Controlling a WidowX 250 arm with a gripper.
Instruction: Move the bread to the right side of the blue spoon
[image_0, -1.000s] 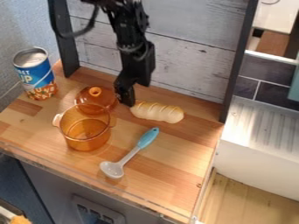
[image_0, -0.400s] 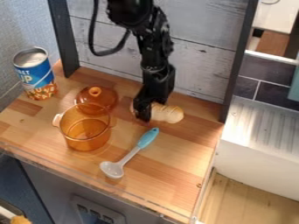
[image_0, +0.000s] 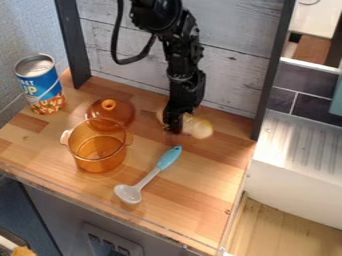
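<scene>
Bread lies near the back edge of the wooden surface, beyond the handle end of the blue spoon, so by my reading it needs to come toward the front right to count as beside the spoon. The black tool hangs down over the bread's middle, with part of the loaf showing at either side; that crosswise placing seems meant for a balanced grip, since an end hold could let the loaf swing or tip. How far open the tool is, and whether it has hold of the bread, I cannot tell. The spoon slants, handle toward the back right, bowl toward the front edge, so a low path across it might knock it; a small lift looks wise. Amber pot, lid and can stand to the left, away from the likely route. The task looks unfinished, the grasp being the step in hand.
</scene>
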